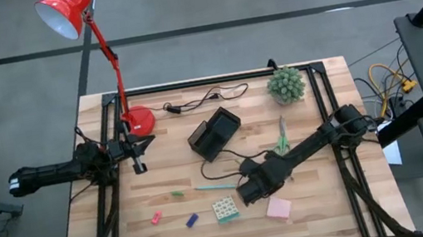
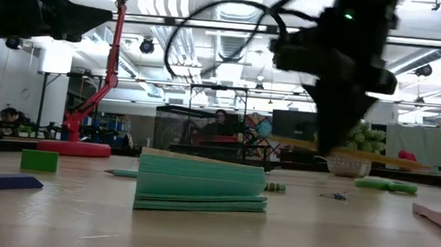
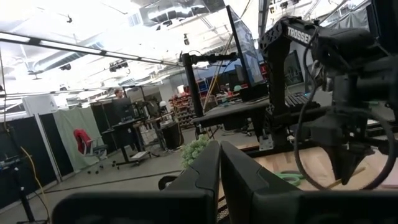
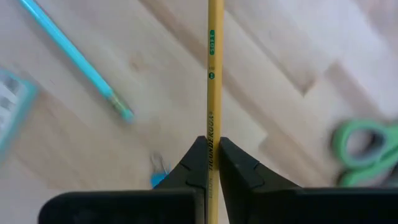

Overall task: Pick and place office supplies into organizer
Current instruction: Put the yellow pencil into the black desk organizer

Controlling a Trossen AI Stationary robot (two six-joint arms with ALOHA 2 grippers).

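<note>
Right gripper (image 4: pixel 211 163) pinching wooden pencil (image 4: pixel 214 74), up off table, near middle of table. Teal pencil (image 4: pixel 74 59) lies on wood just left of it. Green scissors (image 1: pixel 282 135) just behind. Black organizer (image 1: pixel 214 132) farther back, near centre. Pink pad (image 1: pixel 279 208) at near edge. Left gripper (image 1: pixel 139 164) pressed together, holding nothing, waiting at left beside red lamp base (image 1: pixel 139 120).

Even overhead light on table (image 1: pixel 318 212), shadows faint. Low view: bright ceiling strips glare, right arm (image 2: pixel 342 78) dark blurred silhouette, near table surface soft. Right wrist view: held pencil (image 4: pixel 214 93) sharp, teal pencil and scissors (image 4: pixel 367 152) blurred.
</note>
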